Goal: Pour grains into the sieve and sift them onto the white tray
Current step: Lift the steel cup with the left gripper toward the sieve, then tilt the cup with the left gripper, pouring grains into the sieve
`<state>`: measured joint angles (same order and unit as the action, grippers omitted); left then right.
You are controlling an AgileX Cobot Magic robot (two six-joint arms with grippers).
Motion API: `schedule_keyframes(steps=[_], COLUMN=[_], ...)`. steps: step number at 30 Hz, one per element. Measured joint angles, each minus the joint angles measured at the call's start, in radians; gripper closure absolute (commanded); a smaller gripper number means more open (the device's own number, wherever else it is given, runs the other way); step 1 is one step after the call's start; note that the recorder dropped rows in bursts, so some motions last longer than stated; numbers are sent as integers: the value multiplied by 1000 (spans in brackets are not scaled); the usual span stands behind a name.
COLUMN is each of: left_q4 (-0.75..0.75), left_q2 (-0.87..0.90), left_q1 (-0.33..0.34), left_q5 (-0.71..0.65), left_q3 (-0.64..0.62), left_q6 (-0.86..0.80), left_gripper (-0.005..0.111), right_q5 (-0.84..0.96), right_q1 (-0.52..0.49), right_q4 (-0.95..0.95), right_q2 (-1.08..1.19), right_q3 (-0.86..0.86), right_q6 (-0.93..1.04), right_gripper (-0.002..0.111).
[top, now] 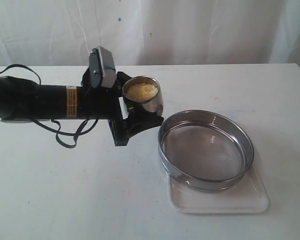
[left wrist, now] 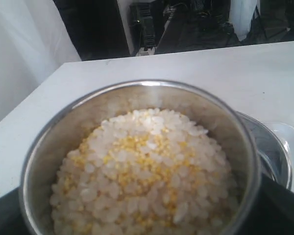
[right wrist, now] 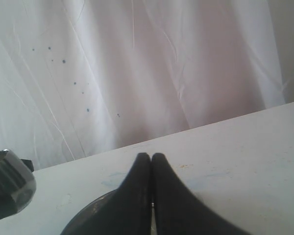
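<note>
The left hand [top: 141,119] is gripping the steel cup [top: 149,102] of grains [top: 141,90] just beside the sieve [top: 205,150], which is sitting on the white tray [top: 250,202] toward the bench's [top: 65,200] near right corner. The right hand [right wrist: 151,159] is hanging empty, fingers pressed together.

I count one steel cup [top: 142,97], holding one heap of grains [left wrist: 147,166], far too many to number. One sieve [top: 205,147], one white tray [top: 250,199], one table [top: 65,190]. Two of mine: left end effector [top: 137,112], right end effector [right wrist: 151,161].
</note>
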<state>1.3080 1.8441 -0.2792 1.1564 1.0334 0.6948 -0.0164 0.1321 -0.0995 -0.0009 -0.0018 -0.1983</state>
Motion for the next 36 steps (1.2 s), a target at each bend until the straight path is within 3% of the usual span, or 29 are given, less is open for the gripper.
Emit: schedule_keyframes(steps=[5,10,19,30,36], left_q4=[151,258,339,353,420], left_q2=[0,0,0,89,169], left_q1=[-59,-77,-98,-207,-253], left_q5=[-165,-258,-361,-466,-598], left_q3=[93,152,203,291,373], left_q6=[90,136,167,144,151], left_gripper=[107,107,107,107,107], right_q5=[0,0,0,0,0], right_q1=[0,0,0,0,0], right_q4=[0,0,0,0,0], right_q2=[0,0,0,0,0], right_q3=[0,0,0,0,0], right_q6=[0,0,0,0,0], right_gripper=[108,108,108,108,108])
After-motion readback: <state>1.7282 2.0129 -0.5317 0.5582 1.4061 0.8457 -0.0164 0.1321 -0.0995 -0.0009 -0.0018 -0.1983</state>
